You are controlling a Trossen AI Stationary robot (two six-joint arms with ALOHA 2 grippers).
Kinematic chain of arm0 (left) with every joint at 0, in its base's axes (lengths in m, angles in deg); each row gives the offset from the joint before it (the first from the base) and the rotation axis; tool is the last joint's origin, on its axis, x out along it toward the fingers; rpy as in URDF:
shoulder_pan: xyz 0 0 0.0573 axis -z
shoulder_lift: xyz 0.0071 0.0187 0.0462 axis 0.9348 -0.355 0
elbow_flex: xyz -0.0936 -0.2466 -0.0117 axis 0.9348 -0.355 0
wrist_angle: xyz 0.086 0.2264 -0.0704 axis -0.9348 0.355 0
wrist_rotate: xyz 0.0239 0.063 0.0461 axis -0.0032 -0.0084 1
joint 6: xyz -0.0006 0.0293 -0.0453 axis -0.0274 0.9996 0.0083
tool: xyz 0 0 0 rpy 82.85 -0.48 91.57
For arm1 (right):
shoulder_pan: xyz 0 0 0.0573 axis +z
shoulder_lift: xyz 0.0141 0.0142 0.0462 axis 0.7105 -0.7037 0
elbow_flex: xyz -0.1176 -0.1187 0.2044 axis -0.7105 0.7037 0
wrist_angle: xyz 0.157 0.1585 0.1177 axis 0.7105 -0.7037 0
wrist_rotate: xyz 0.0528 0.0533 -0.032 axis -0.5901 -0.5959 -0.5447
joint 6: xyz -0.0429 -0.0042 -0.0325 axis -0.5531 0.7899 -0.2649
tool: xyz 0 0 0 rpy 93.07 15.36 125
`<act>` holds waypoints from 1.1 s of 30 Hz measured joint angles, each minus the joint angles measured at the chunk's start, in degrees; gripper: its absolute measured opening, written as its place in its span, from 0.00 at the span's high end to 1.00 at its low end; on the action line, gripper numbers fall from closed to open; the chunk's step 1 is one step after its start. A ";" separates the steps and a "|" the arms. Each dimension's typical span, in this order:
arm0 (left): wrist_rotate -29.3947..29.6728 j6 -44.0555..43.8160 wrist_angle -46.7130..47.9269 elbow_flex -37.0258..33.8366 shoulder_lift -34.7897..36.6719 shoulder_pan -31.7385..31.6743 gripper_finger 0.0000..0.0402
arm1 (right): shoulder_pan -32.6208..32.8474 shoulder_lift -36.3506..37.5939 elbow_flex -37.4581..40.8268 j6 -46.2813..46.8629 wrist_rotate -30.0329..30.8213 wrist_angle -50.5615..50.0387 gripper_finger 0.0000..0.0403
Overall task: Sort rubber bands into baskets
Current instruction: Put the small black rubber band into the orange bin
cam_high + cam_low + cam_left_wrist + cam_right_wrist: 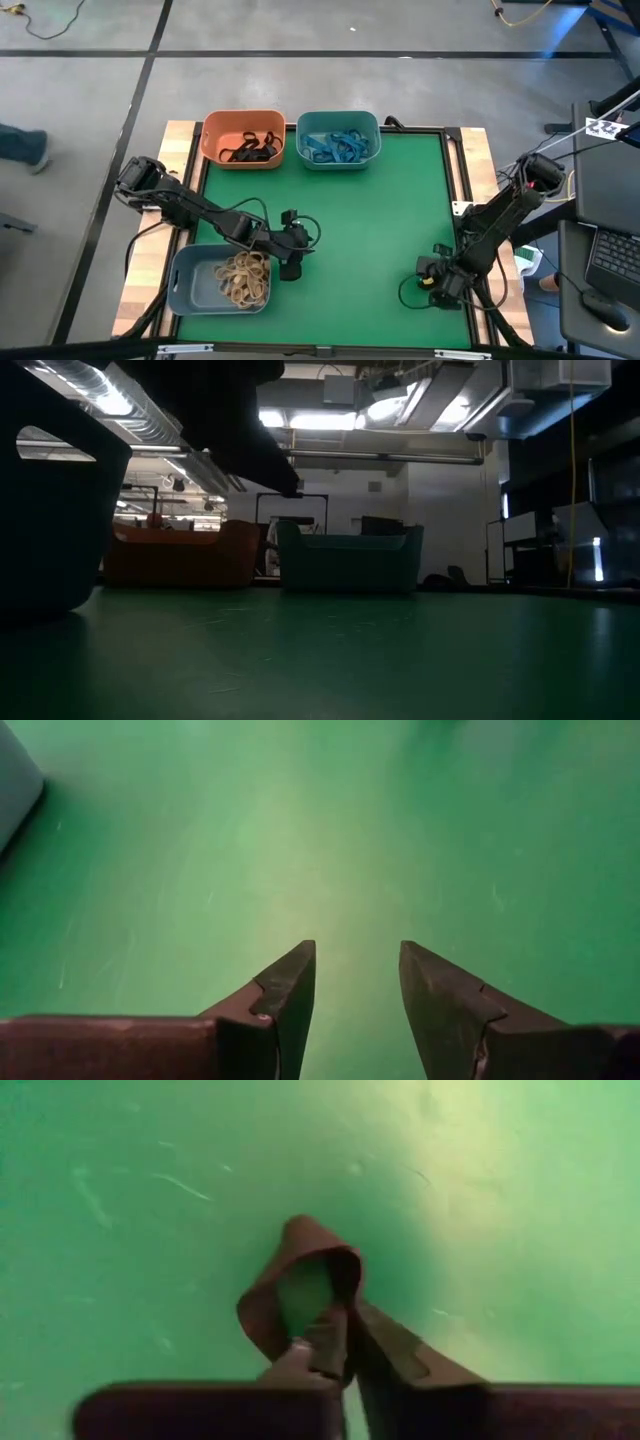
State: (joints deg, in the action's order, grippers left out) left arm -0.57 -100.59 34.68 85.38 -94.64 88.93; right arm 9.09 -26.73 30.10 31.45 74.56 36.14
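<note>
My right gripper [340,1330] stands near the mat's near right corner [432,280], shut on one dark brownish rubber band [300,1270]. My left gripper [355,970] hovers open over bare green mat, beside the grey-blue basket [190,285] that holds tan bands [245,277]. At the far edge stand the orange basket [243,125] with black bands [252,148] and the teal basket [338,122] with blue bands [338,148]. The low view shows the orange basket [180,555] and teal basket [350,560] far off. My right gripper pinches the band between its two fingertips at one end of the loop [335,1315]. The fingers come from above, pointing steeply down. The rest of the loop [295,1240] spreads open ahead of the fingertips over the mat; whether it is lifted clear I cannot tell.
The green mat [380,220] has a raised black border and wooden table edges. Black cables [410,295] loop by the right arm's base. A laptop [610,260] sits off the table's right side. Bare mat lies between the two arms.
</note>
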 joint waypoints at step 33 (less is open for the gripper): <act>-0.13 18.97 -36.78 2.39 -13.94 -0.12 0.64 | -18.29 -6.44 -5.85 -30.72 41.10 32.06 0.98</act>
State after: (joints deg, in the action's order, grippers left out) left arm -0.70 -81.61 -2.10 87.77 -108.58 88.81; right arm -9.20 -33.17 24.26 0.73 115.66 68.21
